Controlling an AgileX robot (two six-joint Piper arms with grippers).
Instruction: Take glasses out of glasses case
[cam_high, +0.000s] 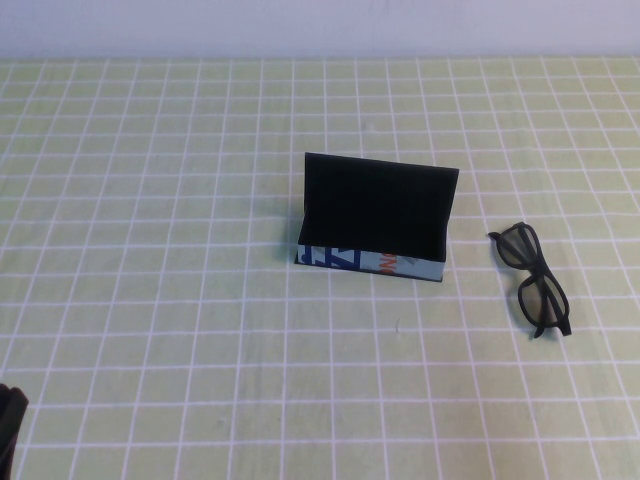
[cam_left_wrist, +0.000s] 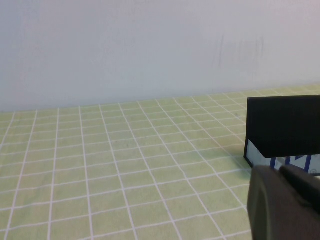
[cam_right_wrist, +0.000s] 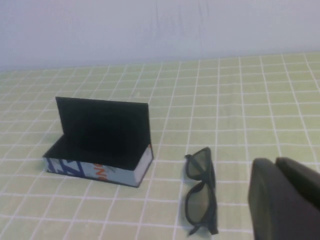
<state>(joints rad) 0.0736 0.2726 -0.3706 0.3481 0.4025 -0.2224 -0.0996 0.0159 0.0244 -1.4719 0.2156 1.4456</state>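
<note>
The glasses case (cam_high: 375, 215) stands open in the middle of the table, its lid upright and its light-blue front strip facing me; the inside looks empty. It also shows in the left wrist view (cam_left_wrist: 285, 125) and the right wrist view (cam_right_wrist: 100, 135). The black glasses (cam_high: 543, 300) lie folded flat on the cloth to the right of the case, apart from it, and show in the right wrist view (cam_right_wrist: 200, 195). My left gripper (cam_left_wrist: 277, 172) is shut and empty, raised above the table at the near left corner (cam_high: 10, 425). My right gripper (cam_right_wrist: 272, 165) is shut and empty, near side of the glasses, outside the high view.
A green cloth with a white grid (cam_high: 200, 330) covers the table. A plain white wall (cam_high: 320, 25) runs along the far edge.
</note>
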